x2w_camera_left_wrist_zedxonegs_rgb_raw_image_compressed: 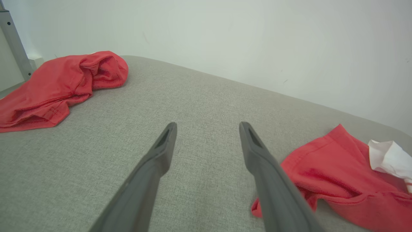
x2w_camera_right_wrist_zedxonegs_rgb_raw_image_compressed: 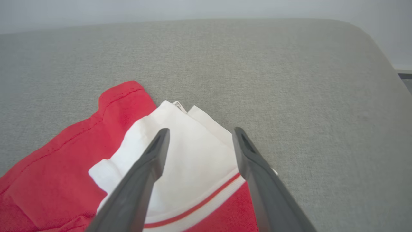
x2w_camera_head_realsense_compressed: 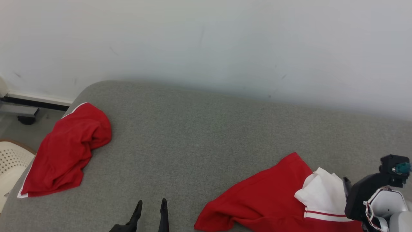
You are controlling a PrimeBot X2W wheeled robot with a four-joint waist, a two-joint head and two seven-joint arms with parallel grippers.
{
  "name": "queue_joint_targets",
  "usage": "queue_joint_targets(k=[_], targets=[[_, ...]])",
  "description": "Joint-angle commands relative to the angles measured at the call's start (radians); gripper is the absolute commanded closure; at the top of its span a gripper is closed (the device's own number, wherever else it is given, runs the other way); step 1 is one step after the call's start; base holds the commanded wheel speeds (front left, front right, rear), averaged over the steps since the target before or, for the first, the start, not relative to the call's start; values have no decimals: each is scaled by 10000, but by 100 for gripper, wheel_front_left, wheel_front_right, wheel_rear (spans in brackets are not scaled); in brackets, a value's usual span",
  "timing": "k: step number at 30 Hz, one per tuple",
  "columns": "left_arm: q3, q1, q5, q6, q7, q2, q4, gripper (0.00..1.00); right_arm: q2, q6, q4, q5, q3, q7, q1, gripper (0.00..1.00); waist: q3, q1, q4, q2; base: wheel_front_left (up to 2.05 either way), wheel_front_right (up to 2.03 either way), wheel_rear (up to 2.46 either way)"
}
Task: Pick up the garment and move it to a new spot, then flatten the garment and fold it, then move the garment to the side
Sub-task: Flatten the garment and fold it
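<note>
Your red-and-white cloth garment [x2w_camera_head_realsense_compressed: 264, 199] lies crumpled on the grey woven surface [x2w_camera_head_realsense_compressed: 199, 135], at the near right of the head view. Your right gripper [x2w_camera_right_wrist_zedxonegs_rgb_raw_image_compressed: 200, 130] hangs just over it, its two long dark fingers [x2w_camera_right_wrist_zedxonegs_rgb_raw_image_compressed: 145, 170] spread wide with nothing pinched between them. In the right wrist view the garment's white panel [x2w_camera_right_wrist_zedxonegs_rgb_raw_image_compressed: 180, 151], edged with a thin red stripe, lies under and between those fingers, and the red cloth spreads away to their left. The fingertips do not touch the cloth. Your left gripper [x2w_camera_left_wrist_zedxonegs_rgb_raw_image_compressed: 207, 124] is also wide open and empty, over bare grey surface. In the left wrist view the garment's red edge lies just beside its right-hand finger. A second red garment [x2w_camera_head_realsense_compressed: 67, 151], bunched up, lies well apart at the surface's left edge, and a pale wall [x2w_camera_head_realsense_compressed: 206, 38] stands behind.
</note>
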Motion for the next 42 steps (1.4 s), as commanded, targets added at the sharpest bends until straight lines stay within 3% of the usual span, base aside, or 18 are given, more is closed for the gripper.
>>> queue_joint_targets(k=[1, 7, 21, 22, 23, 24, 36, 37, 38, 39, 42], targets=[[-104, -146, 108, -90, 70, 73, 27, 0, -177, 10, 465, -159, 48, 101, -403, 0, 218, 0, 394, 0, 0, 0, 0], [-438, -191, 110, -341, 259, 96, 65, 0, -635, 10, 2303, -500, -197, -33, -1381, 0, 531, 0, 1090, 0, 0, 0, 0], [-581, -500, 59, -432, 193, -7, 35, 0, -868, 10, 4716, -981, -1018, -500, -2861, 0, 1346, 0, 1581, 0, 0, 0, 0], [-591, -516, 58, -430, 182, -23, 59, 0, -887, 10, 4816, -1007, -979, -559, -2919, 45, 1365, 0, 1580, 0, 0, 0, 0], [-601, -530, 57, -420, 167, -37, 79, 0, -904, 10, 4860, -1036, -872, -678, -2974, 64, 1380, 0, 1573, 0, 0, 0, 0], [-602, -543, 46, -410, 170, -48, 102, 0, -947, 10, 4886, -1065, -765, -803, -3021, 100, 1387, 0, 1556, 0, 0, 0, 0], [-582, -477, -121, -384, 92, -61, 253, 0, -1223, 10, 4442, -511, -108, -889, -2532, 100, 1055, 0, 907, 0, 0, 0, 0], [-595, -471, -131, -383, 100, -62, 254, 0, -1205, 10, 4351, -417, -55, -851, -2501, 77, 1038, 0, 882, 0, 0, 0, 0], [-595, -471, -131, -383, 100, -62, 254, 0, -1205, 10, 4351, -417, -55, -851, -2501, 77, 1038, 0, 882, 0, 0, 0, 0], [-607, -465, -153, -388, 124, -41, 254, 0, -1218, 10, 4203, -272, 68, -700, -2498, 0, 1024, 0, 843, 0, 0, 0, 0], [-642, -484, -165, -394, 151, -21, 233, 0, -1247, 10, 4160, -54, 379, -257, -2541, 0, 1064, 0, 846, 0, 0, 0, 0]])
